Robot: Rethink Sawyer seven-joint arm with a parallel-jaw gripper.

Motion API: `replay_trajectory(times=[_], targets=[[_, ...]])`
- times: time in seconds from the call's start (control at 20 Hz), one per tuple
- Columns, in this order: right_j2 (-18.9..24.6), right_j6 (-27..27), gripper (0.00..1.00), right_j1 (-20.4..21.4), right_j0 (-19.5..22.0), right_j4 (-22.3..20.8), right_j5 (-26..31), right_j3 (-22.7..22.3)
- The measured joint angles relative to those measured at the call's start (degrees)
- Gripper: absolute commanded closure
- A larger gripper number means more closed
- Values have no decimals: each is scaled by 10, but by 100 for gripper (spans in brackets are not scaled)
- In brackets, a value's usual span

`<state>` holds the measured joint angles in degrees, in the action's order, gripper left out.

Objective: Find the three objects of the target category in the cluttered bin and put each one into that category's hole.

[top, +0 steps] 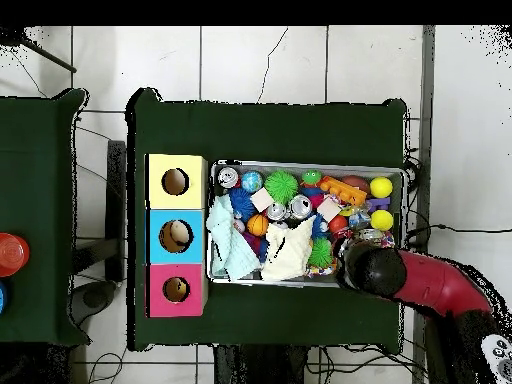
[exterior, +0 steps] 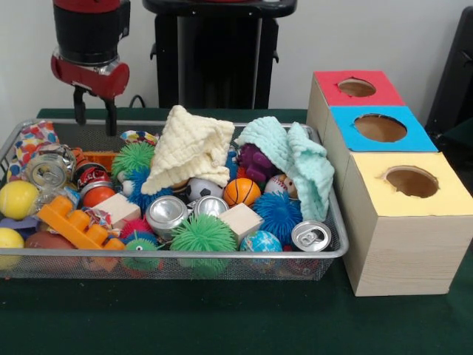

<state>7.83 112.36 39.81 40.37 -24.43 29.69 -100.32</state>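
Observation:
My gripper point(exterior: 95, 118) hangs open and empty above the far left end of the wire bin point(exterior: 222, 255). In the overhead view the arm's wrist point(top: 372, 268) covers it at the bin's point(top: 310, 164) lower right corner. The bin holds silver cans point(exterior: 166, 214) point(exterior: 310, 235), a basketball point(exterior: 242, 191), a soccer ball point(exterior: 198, 188), yellow balls point(exterior: 16, 198), spiky green point(exterior: 203, 237) and blue point(exterior: 279, 214) balls, wooden blocks point(exterior: 240, 220) and an orange brick toy point(exterior: 74, 222). Beside the bin stand three boxes with a red hole point(exterior: 357, 87), blue hole point(exterior: 380, 127) and yellow hole point(exterior: 412, 181).
A yellow cloth point(exterior: 188, 151) and a mint cloth point(exterior: 295, 159) lie over the bin's middle and right, hiding what is under them. A purple toy point(exterior: 255, 161) sits between them. A second green table with a red disc point(top: 8, 254) stands apart in the overhead view.

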Motion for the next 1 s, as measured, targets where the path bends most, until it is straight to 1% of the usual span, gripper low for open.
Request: replay_trajectory(times=[0.35, 0.55, 0.65, 0.7, 0.85, 1.0], targets=[[0, 0, 0, -14, 0, 0, -7, -1], [0, 0, 0, -26, 0, 0, -24, 0], [0, 0, 0, -36, 0, 0, -39, 1], [0, 0, 0, -51, 1, 0, -55, 5], [0, 0, 0, -77, 4, 0, -80, 14], [-4, 0, 0, -99, 7, 0, -88, 21]])
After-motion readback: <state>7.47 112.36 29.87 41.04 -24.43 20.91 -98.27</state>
